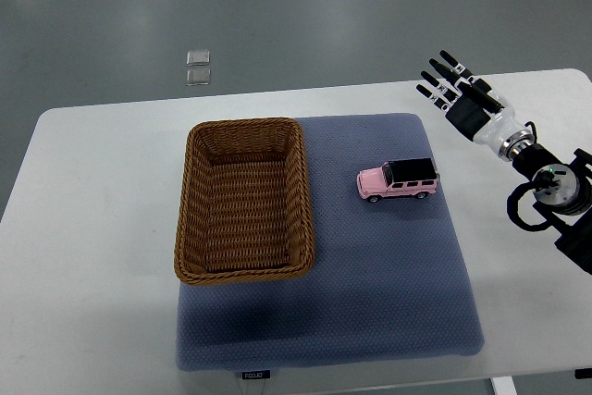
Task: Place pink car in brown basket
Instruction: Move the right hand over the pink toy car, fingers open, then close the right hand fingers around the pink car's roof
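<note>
Right hand [460, 92]: comes in from the right edge and hangs over the far right part of the table, past the mat's far right corner; fingers spread and extended, holding nothing, well apart from the car.
Right arm [546, 182]: black and silver links run back toward the lower right edge, with a small green light on one joint.
Pink car [398, 180]: pink body, black roof and windows; stands on its wheels on the mat, nose toward the basket, just right of the basket but not touching it.
Brown basket [190, 201]: woven, rectangular, sits on the left part of the mat, its left wall at the mat's left edge; nothing lies inside.
Blue mat [388, 293]: padded, covers the middle of the table.
Mat label [253, 376]: small dark tag at the near edge with white lettering, too small to read surely.
White table [92, 228]: bears the mat.
Floor tiles [198, 67]: two small clear squares on the grey floor beyond the table.
</note>
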Controlling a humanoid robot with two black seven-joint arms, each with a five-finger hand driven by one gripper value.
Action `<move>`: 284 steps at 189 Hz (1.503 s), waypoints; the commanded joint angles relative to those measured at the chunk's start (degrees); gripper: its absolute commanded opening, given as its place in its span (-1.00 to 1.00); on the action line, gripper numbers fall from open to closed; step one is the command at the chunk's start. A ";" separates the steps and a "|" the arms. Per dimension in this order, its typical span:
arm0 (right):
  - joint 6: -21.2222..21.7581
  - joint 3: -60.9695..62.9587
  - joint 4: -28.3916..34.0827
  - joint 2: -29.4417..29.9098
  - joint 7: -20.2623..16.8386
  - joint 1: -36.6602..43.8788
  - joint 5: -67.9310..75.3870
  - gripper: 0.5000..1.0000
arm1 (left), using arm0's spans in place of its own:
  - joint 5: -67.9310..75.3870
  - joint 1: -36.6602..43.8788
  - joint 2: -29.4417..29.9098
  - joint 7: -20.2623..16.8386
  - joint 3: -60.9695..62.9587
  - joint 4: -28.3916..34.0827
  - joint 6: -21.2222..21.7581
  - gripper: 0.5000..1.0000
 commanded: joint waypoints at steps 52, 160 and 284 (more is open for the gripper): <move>0.67 -1.41 0.52 -0.84 -0.09 1.24 -2.10 0.73 | -0.09 -0.08 0.00 0.00 -0.27 -0.29 0.09 1.00; 4.80 -31.47 15.29 -17.63 -3.16 23.92 -59.67 0.71 | 0.00 -0.17 0.00 0.35 -0.18 -0.82 -0.53 1.00; -4.52 -41.22 23.72 -15.61 -5.45 24.01 -61.51 0.71 | 0.00 -0.17 0.00 0.43 -0.18 -0.90 -0.62 1.00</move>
